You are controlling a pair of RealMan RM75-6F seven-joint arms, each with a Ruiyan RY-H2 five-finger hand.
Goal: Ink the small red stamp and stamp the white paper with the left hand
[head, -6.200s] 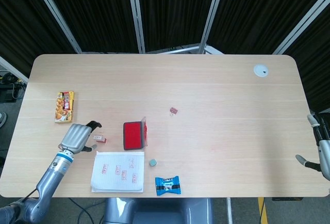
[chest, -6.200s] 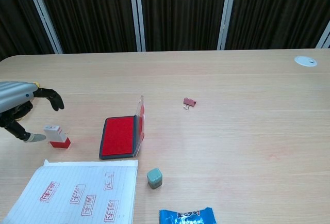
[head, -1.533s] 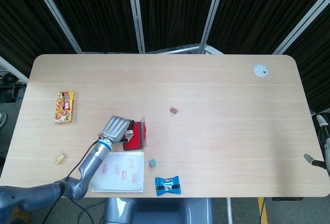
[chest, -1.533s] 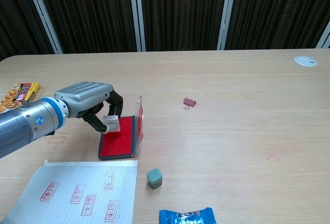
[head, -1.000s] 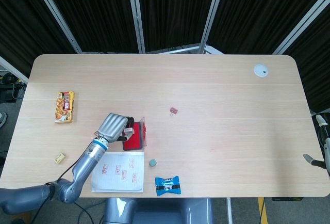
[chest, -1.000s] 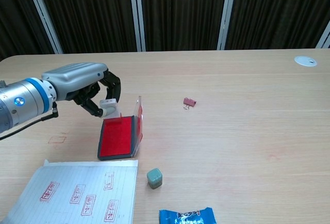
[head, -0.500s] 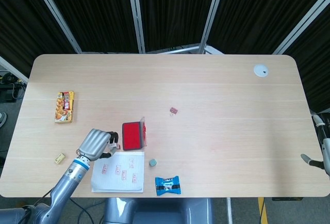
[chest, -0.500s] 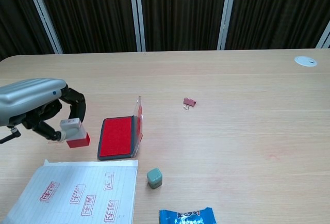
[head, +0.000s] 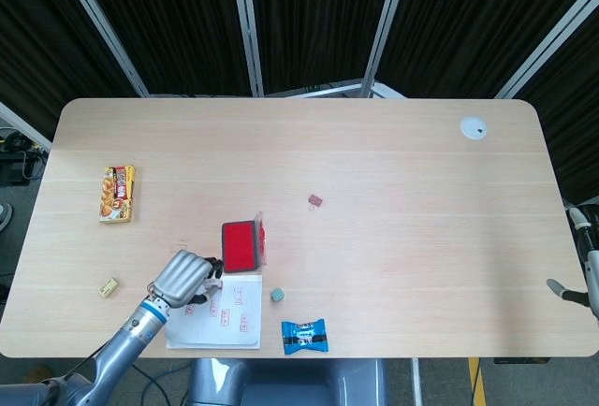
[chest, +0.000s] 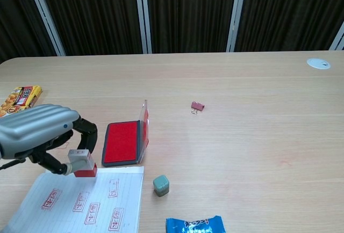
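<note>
chest view: left hand [chest: 40, 131] pinches the small red stamp [chest: 83, 163] over the white paper's [chest: 86, 203] top edge.

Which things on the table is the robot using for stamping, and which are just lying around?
For the job:
left hand
small red stamp with a white top, held in its fingers
open red ink pad
white lined paper with red stamp marks

Just lying about:
small grey-green cube
pink binder clip
blue snack packet
yellow snack box
</note>
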